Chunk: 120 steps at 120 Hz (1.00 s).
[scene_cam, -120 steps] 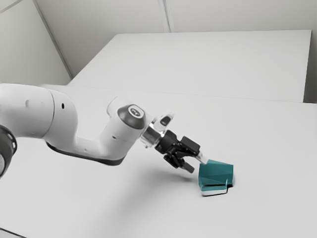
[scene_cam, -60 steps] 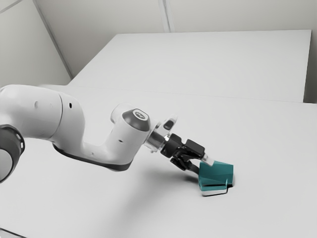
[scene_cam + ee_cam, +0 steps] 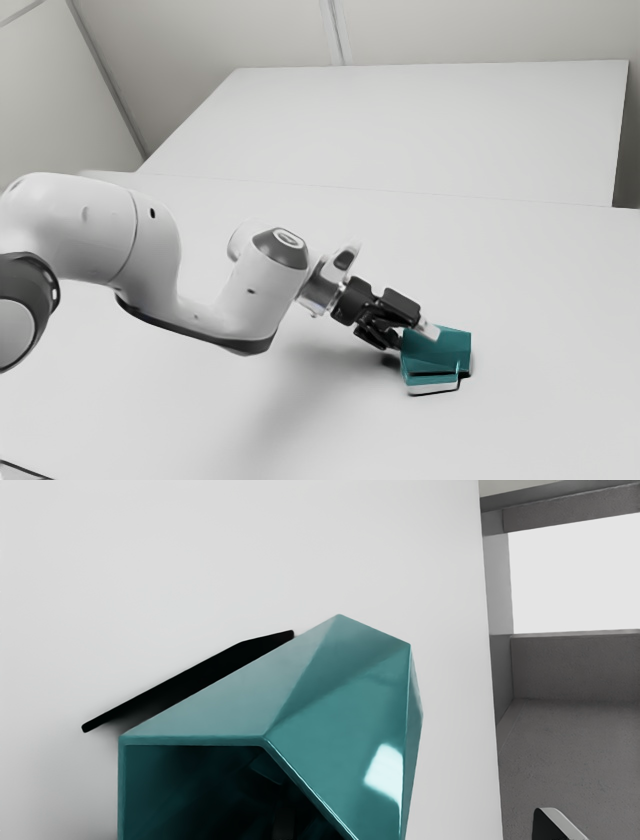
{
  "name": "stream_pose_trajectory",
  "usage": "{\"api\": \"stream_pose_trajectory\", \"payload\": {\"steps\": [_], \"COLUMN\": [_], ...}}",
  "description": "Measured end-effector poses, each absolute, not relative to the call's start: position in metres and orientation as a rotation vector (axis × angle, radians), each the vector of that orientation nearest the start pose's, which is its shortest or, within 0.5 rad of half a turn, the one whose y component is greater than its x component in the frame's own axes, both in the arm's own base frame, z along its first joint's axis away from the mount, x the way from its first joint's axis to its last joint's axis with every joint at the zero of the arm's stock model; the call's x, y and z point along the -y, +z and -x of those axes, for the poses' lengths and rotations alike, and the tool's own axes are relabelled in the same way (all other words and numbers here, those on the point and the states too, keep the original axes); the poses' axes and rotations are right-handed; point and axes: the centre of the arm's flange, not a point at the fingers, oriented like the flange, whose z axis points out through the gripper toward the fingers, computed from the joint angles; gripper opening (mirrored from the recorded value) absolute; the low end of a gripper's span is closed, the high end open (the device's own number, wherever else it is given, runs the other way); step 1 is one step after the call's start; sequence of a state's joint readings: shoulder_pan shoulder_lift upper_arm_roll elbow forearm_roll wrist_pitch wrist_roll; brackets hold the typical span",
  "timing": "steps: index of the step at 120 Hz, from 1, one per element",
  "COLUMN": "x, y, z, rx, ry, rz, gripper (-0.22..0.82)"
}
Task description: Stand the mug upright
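The teal, faceted mug (image 3: 437,350) lies on its side on the table, its mouth toward the arm. My gripper (image 3: 414,337) is at the mouth end, fingers spread, with one pale fingertip over the mug's upper side and the other finger low by the rim. In the wrist view the mug (image 3: 340,715) shows its dark opening facing my hand. One finger of the gripper (image 3: 419,827) stands outside the wall; a dark shape inside the mouth looks like the other. The gripper is open; contact with the wall cannot be told.
A white table (image 3: 250,400) carries the mug, and a large pale panel (image 3: 420,130) rises behind it. A black slanted strip (image 3: 185,680) lies alongside the mug in the wrist view. Past the table's edge is a grey wall area (image 3: 565,750).
My hand has moved toward the exterior view's right and slightly down, from just short of the mug to its mouth end, the pale fingertip now overlapping it. The mug has stayed put.
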<state>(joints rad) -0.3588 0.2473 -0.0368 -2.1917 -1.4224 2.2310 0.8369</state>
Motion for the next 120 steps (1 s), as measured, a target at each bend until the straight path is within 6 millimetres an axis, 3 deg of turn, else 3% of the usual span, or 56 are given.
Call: {"api": "stream_pose_trajectory", "payload": {"steps": [120], "x": [0.2439], "y": [0.2648], "z": [-0.4974], "rx": [0.195], "ry": [0.12], "rz": [-2.104], "gripper": [-0.09]}}
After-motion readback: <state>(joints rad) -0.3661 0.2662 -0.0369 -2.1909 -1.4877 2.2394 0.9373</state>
